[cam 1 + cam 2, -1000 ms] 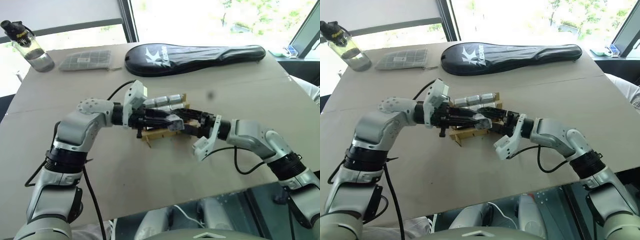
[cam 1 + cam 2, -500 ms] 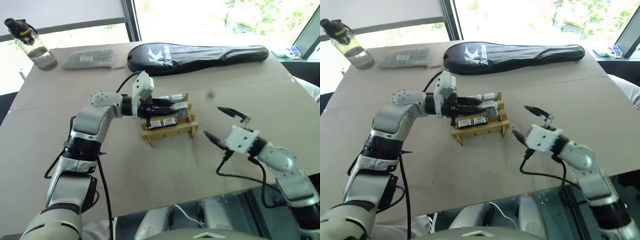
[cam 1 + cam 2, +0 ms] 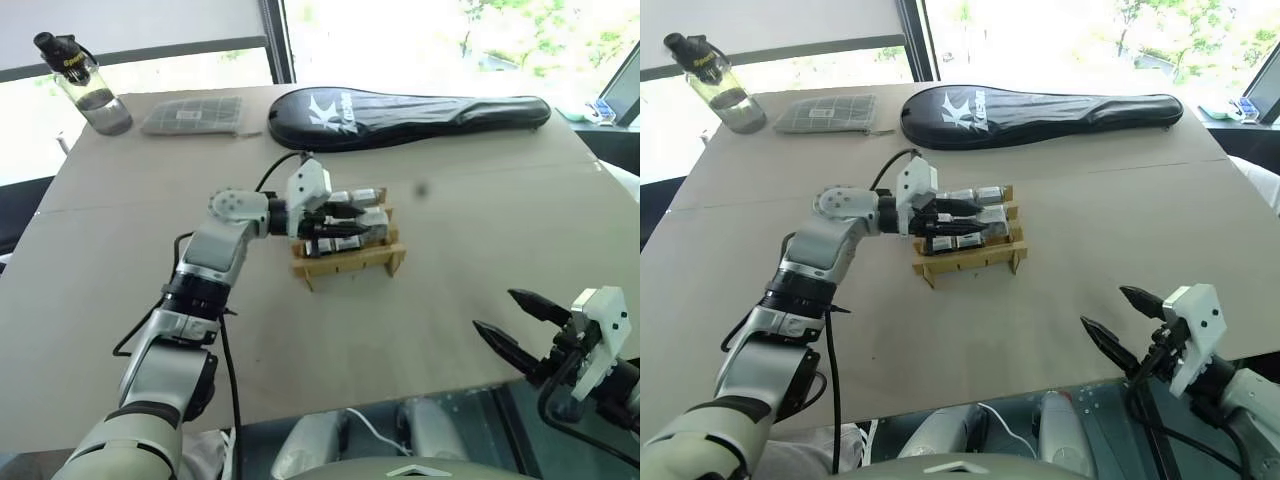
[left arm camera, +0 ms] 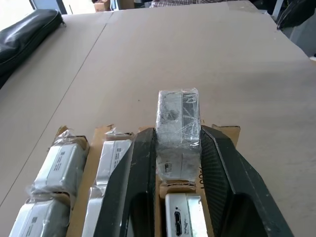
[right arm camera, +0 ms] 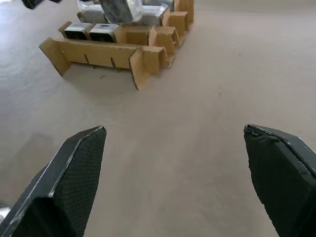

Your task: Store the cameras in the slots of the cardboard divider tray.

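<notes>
The cardboard divider tray (image 3: 350,266) stands mid-table with several plastic-wrapped silver cameras (image 4: 61,165) sitting in its slots. My left gripper (image 3: 348,220) reaches over the tray from the left. It is shut on one wrapped camera (image 4: 177,123), held upright between its black fingers (image 4: 140,173) just above a slot at the tray's far side. My right gripper (image 3: 515,322) is open and holds nothing. It hovers near the table's front edge at the right, well away from the tray (image 5: 98,52).
A black racket case (image 3: 410,105) lies along the back of the table. Also at the back left are a grey gridded pouch (image 3: 192,117) and a water bottle (image 3: 85,85). The table's front edge runs just below the right gripper.
My right gripper has pulled away from the tray, rightward and back to the front edge, rolling as it went. The left gripper, still holding the camera, shifted slightly over the tray.
</notes>
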Robot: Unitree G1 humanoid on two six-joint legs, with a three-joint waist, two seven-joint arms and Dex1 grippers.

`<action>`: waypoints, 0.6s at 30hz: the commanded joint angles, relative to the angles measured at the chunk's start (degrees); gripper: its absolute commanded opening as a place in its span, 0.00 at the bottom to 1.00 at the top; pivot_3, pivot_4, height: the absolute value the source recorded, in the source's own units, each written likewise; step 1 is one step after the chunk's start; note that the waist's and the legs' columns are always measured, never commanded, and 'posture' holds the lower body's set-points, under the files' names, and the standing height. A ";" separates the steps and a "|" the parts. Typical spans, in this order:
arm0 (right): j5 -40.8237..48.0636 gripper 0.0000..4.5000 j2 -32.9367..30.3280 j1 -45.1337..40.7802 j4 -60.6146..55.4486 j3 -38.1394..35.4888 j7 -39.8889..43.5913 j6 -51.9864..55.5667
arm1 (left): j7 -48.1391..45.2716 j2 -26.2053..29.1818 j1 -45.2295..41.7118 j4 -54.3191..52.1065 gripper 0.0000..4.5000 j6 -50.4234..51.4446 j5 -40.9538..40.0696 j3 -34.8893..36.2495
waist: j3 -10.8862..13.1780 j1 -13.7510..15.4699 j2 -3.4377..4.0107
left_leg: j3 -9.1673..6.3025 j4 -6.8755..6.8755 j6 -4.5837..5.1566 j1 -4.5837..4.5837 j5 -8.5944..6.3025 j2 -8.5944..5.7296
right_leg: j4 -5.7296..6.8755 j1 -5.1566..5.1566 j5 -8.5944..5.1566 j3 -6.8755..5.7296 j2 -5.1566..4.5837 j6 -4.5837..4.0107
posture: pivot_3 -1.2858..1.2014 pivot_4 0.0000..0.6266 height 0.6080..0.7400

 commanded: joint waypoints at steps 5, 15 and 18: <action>2.06 0.98 -1.11 2.15 -1.61 -2.79 4.04 -2.60 | 0.94 -1.73 -0.44 -0.29 0.17 -1.63 1.23 -0.19 | 0.00 0.03 -0.01 | -0.01 0.01 0.00 -0.02 0.00 -0.01 | -0.03 0.00 0.00 -0.02 -0.01 0.00 | 0.52 0.24 1.00; 1.54 0.98 -1.65 0.71 0.71 -3.44 5.31 -3.32 | 1.63 -1.17 0.54 -0.03 0.17 -2.19 3.60 -0.43 | 0.00 0.03 -0.01 | -0.02 0.01 0.00 -0.01 0.00 0.00 | -0.02 0.01 0.00 -0.03 -0.01 0.00 | 0.52 0.24 1.00; 0.85 0.98 -1.29 0.98 1.55 -3.14 5.88 -4.10 | 1.44 -0.77 0.75 0.08 0.17 -1.66 4.21 -0.53 | -0.01 0.03 -0.01 | -0.04 0.01 0.00 -0.01 0.00 0.00 | -0.02 0.01 0.00 -0.04 -0.01 0.00 | 0.52 0.24 1.00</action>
